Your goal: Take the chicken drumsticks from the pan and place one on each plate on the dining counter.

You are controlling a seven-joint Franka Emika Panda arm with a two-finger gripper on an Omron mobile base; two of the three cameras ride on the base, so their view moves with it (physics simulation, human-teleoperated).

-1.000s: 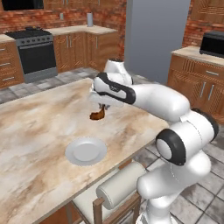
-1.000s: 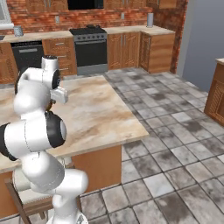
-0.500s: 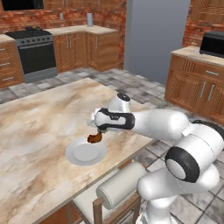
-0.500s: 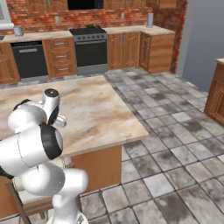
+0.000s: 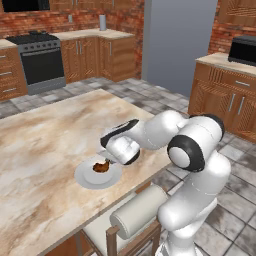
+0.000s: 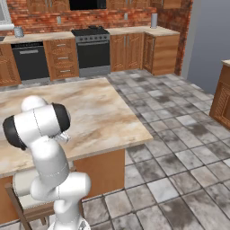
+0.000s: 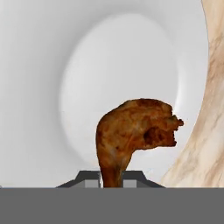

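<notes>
Fingers (image 7: 111,177) clamped on drumstick (image 7: 133,135), over plate (image 7: 52,78).

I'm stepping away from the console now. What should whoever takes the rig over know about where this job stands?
Tool: shut on a chicken drumstick, gripping its thin end, bulbous end pointing away from the hand.
Position: the drumstick hangs low over the middle of a white plate on the dining counter, near the counter edge by a stool. The frames don't settle whether it touches the plate yet.
Done: this drumstick has been brought to the plate.
Left: open the tool to release it, lift away, then fetch a drumstick for any other plate. The pan and other plates are outside these views.
</notes>
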